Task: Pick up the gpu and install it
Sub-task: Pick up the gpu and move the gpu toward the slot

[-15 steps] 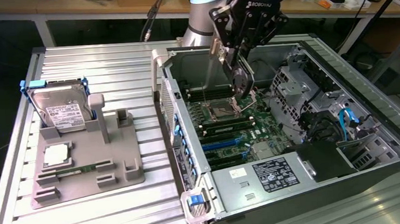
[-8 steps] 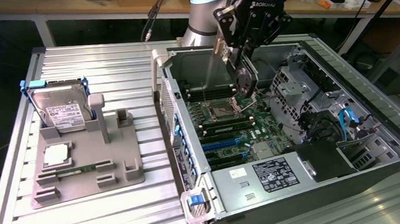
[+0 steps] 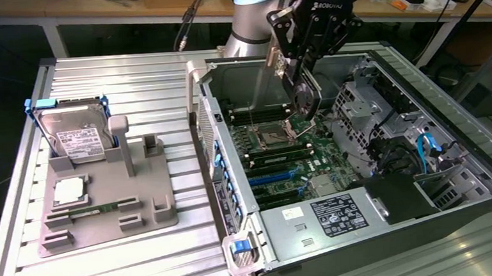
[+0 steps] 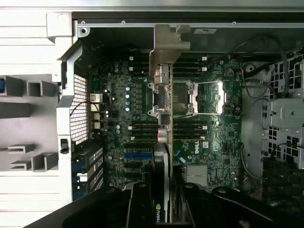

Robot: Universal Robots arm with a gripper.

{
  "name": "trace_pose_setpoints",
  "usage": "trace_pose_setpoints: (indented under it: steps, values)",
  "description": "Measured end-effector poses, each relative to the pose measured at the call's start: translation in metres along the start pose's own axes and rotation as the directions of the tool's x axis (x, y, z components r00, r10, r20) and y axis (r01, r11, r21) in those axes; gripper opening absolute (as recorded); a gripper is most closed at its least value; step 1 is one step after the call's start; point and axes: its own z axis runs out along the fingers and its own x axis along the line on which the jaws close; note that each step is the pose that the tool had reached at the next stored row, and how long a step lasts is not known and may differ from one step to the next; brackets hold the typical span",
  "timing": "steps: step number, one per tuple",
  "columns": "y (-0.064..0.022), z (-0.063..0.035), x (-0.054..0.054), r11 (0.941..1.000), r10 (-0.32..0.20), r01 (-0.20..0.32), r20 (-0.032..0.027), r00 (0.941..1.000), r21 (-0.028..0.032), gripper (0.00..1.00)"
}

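One open case (image 3: 204, 124) lies on its side on the counter (image 3: 122, 75), so the motherboard (image 3: 290, 154) faces up and can be reached from above. Over that board, the tool (image 3: 297, 70) is clamped on the gpu (image 3: 306, 102), which it holds edge-on with the silvery bracket (image 4: 168, 45) at the end away from the grip. The card hangs clear above the socket area, and I judge it not yet seated in a slot.

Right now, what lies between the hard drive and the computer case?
Exterior view: beside the hard drive stand a tall grey fixture post and a shorter post, then bare ribbed table up to the computer case.
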Motion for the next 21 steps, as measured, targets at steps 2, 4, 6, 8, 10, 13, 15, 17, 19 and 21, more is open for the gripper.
trace_pose_setpoints:
  steps: [2, 4, 6, 8, 10, 13, 15, 17, 19, 21]
  values:
    - [0.0000, 0.0000, 0.000, 1.0000, 0.000, 0.000, 0.0001, 1.0000, 0.0000, 0.27]
    - [0.0001, 0.0000, -0.001, 1.0000, 0.000, 0.000, 0.0002, 1.0000, 0.0000, 0.27]
    - [0.0001, 0.0000, -0.002, 1.0000, 0.000, 0.000, 0.0001, 1.0000, 0.0000, 0.27]
    - [0.0001, 0.0003, -0.003, 1.0000, 0.000, 0.000, 0.0002, 1.0000, -0.0002, 0.27]
    - [0.0002, 0.0004, -0.005, 1.0000, 0.000, 0.000, 0.0001, 1.0000, 0.0001, 0.27]
    - [0.0001, 0.0008, -0.010, 1.0000, 0.000, 0.000, 0.0001, 1.0000, 0.0000, 0.27]
    - [0.0002, 0.0013, -0.014, 1.0000, 0.000, 0.000, 0.0001, 1.0000, 0.0000, 0.27]
    - [0.0003, 0.0016, -0.020, 1.0000, 0.000, 0.000, 0.0000, 1.0000, 0.0001, 0.27]
    - [0.0003, 0.0019, -0.025, 1.0000, 0.000, 0.000, 0.0001, 1.0000, -0.0001, 0.27]
    - [0.0003, 0.0022, -0.029, 1.0000, 0.000, 0.000, 0.0002, 1.0000, -0.0001, 0.27]
